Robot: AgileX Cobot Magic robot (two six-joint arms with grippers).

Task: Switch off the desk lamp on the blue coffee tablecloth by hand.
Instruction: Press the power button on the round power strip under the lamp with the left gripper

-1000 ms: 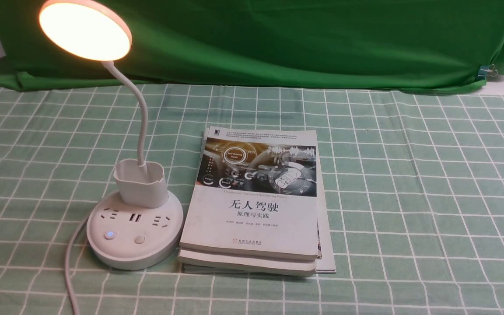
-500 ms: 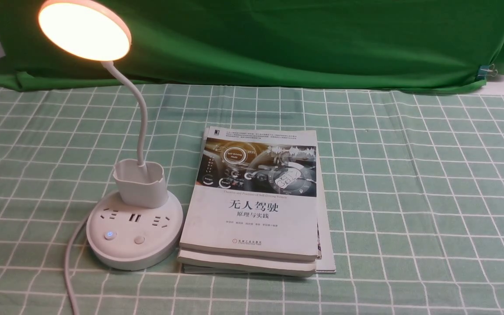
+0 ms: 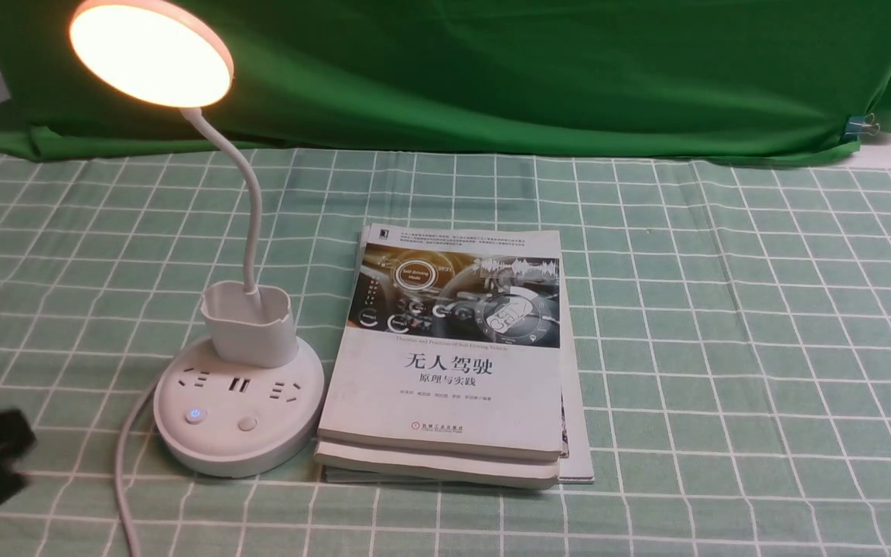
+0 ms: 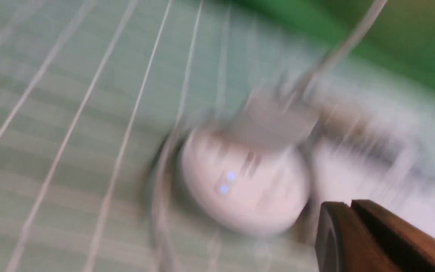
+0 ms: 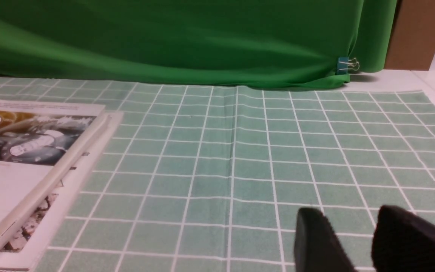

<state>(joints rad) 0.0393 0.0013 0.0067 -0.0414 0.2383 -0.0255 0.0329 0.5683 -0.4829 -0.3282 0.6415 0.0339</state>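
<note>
There is one desk lamp (image 3: 237, 433) on the left, with one disc head (image 3: 153, 52), one cup holder (image 3: 252, 325) and two buttons, one left (image 3: 195, 415), one right (image 3: 247, 424). One tablecloth (image 3: 724, 348) lies under it. One green backdrop (image 3: 492, 77) hangs at the far side, with one binder clip (image 3: 857, 126) at far right. Two grippers show, one left (image 4: 334, 202), one right (image 5: 347, 211).

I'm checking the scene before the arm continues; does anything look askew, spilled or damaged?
Only slightly: the white paperback books are stacked unevenly, lower edges poking out. I see no spill or damage.
</note>
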